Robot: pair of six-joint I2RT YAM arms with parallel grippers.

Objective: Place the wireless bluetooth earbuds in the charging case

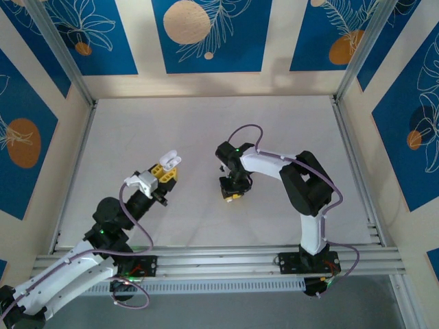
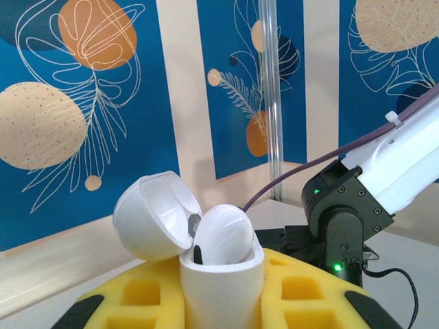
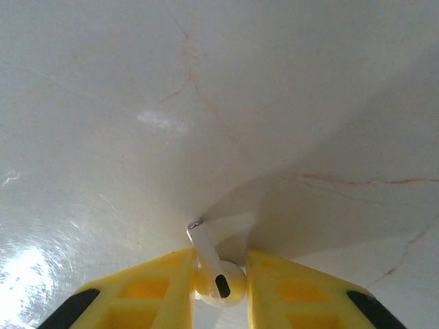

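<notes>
My left gripper (image 1: 167,166) is raised above the table and shut on a white charging case (image 2: 221,296), which stands upright between its yellow fingers (image 2: 134,291). The lid (image 2: 149,218) is swung open to the left, and one white earbud (image 2: 221,233) sits in the case. My right gripper (image 1: 233,192) points down at the table (image 3: 206,103). Its yellow fingers (image 3: 158,284) are shut on a second white earbud (image 3: 221,279), whose stem (image 3: 201,243) slants up to the left with its tip touching the table.
The right arm's wrist (image 2: 346,209), with green lights and a purple cable, stands close behind the case in the left wrist view. Blue patterned walls (image 1: 206,34) and metal posts (image 1: 65,62) ring the white table (image 1: 206,123).
</notes>
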